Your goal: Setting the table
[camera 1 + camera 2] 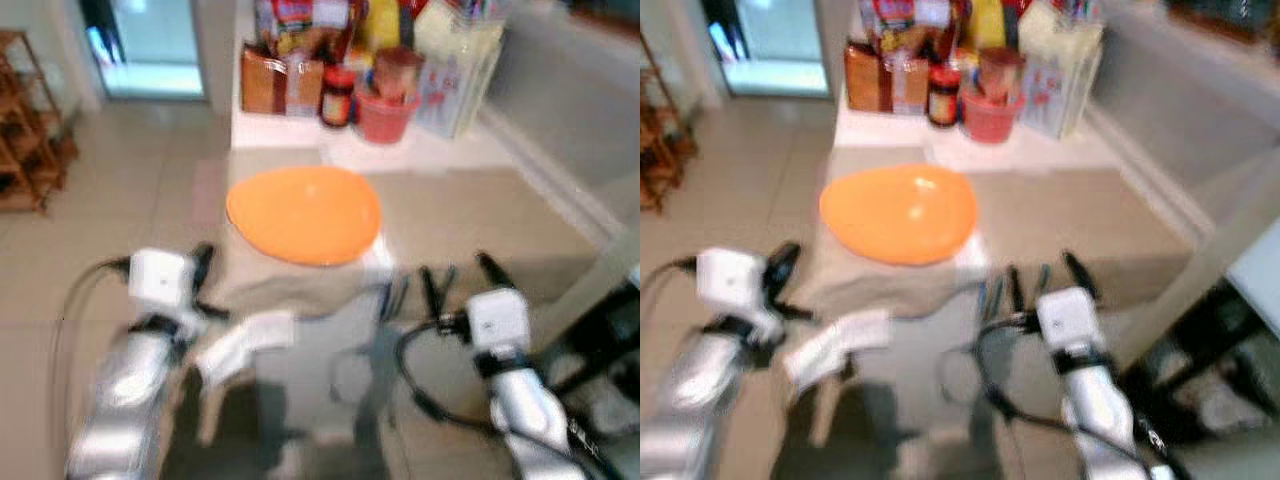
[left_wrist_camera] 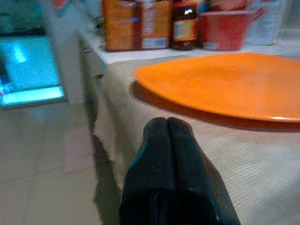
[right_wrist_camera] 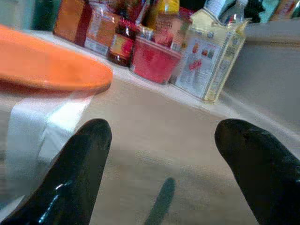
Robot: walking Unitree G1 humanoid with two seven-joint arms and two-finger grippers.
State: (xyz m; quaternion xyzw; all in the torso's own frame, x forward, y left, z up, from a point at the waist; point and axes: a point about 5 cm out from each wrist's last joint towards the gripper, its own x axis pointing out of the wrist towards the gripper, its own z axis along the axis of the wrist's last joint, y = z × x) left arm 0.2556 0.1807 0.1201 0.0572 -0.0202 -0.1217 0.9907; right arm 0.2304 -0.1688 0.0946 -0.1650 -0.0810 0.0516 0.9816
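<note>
Approach stage of setting the table: left gripper point(image 2: 167, 140) clenched on nothing, right gripper point(image 3: 161, 145) spread wide, round orange plastic plate point(image 1: 303, 213) lying just ahead of both on beige cloth-covered table point(image 1: 450, 215); next, probably reaching forward.

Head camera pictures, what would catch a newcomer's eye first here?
The big orange plate lying on the beige tablecloth stands out most. Behind it, jars and packages crowd the table's far end. Nearer, the left claw is shut and the right claw open.
</note>
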